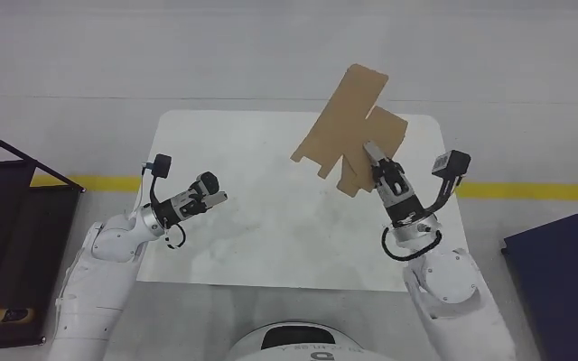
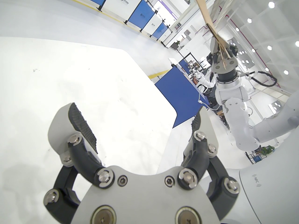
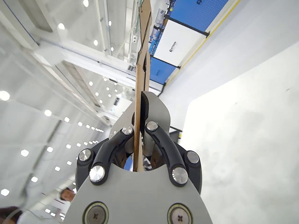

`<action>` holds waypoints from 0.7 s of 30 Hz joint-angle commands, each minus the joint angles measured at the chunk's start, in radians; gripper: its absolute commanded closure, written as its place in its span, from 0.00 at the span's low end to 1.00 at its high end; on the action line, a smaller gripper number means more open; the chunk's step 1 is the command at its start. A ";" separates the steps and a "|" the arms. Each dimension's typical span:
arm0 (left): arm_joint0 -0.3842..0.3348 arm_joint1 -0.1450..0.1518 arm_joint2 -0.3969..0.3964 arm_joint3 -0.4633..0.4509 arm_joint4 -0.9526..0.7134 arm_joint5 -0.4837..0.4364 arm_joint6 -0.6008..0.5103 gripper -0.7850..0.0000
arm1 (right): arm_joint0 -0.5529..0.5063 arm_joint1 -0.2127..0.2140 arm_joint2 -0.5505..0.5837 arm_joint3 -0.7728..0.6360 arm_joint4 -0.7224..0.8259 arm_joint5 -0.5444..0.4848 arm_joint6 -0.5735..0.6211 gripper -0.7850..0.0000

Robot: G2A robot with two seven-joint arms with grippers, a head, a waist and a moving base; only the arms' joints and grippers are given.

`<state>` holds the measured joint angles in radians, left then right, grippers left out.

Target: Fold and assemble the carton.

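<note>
One flat carton (image 1: 348, 113) clamped aloft in the right gripper (image 1: 371, 150); one left gripper (image 2: 137, 114), splayed and empty, over one table (image 1: 271, 226).

Wears glossy white rounded shells on left arm (image 1: 113, 239) and right arm (image 1: 447, 280), black cables (image 1: 406, 257) looped at the wrists. Shows grey metal plates, black linkages, silver screws (image 2: 105, 176) and ribbed black pads (image 2: 83, 127) on left gripper (image 2: 137, 115) and right gripper (image 3: 142, 99); bears a small grey marking (image 2: 256, 180).

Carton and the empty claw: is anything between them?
No. In the top view, just bare white table lies between the open left claw and the carton, which the right claw holds up.
</note>
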<state>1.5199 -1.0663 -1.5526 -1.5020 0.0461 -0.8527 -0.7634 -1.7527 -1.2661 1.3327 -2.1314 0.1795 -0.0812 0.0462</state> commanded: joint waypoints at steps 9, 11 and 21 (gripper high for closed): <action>0.000 0.000 0.000 0.000 0.000 0.000 0.000 0.00 | -0.020 -0.043 -0.144 0.098 0.774 -0.107 0.015 1.00; 0.000 0.000 0.000 0.000 0.000 0.000 0.000 0.00 | -0.017 -0.047 -0.160 0.094 0.823 -0.116 0.025 1.00; 0.000 0.000 0.000 0.000 0.000 0.000 0.000 0.00 | 0.012 -0.053 -0.213 0.044 0.790 -0.066 0.023 1.00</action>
<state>1.5199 -1.0663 -1.5526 -1.5020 0.0461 -0.8527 -0.7634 -1.7405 -1.3188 1.1194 -2.0883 0.9683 -0.1465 0.0693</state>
